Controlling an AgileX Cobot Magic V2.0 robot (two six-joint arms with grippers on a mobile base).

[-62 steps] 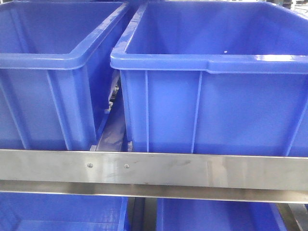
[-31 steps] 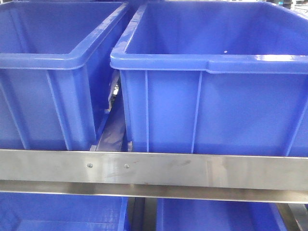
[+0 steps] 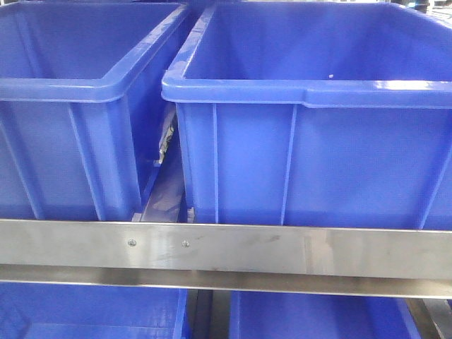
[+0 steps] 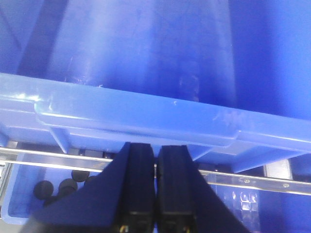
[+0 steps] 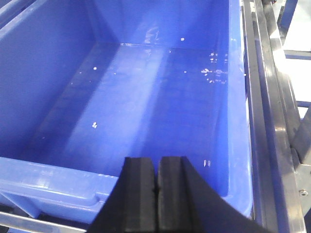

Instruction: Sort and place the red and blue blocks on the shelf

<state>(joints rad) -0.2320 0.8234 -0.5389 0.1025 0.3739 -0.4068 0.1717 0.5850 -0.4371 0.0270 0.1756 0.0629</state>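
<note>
Front view: two blue bins (image 3: 311,127) stood side by side behind the shelf (image 3: 282,251) front rail; no arm showed, and no red or blue block.
Left wrist view: the left gripper (image 4: 155,160) had its fingers pressed together, empty, just short of a bin rim (image 4: 146,116).
Right wrist view: the right gripper (image 5: 156,174) was likewise closed on nothing, above an empty bin floor (image 5: 160,97).
Blocks: in no view, so direction and nearer arm could not be told.
</note>
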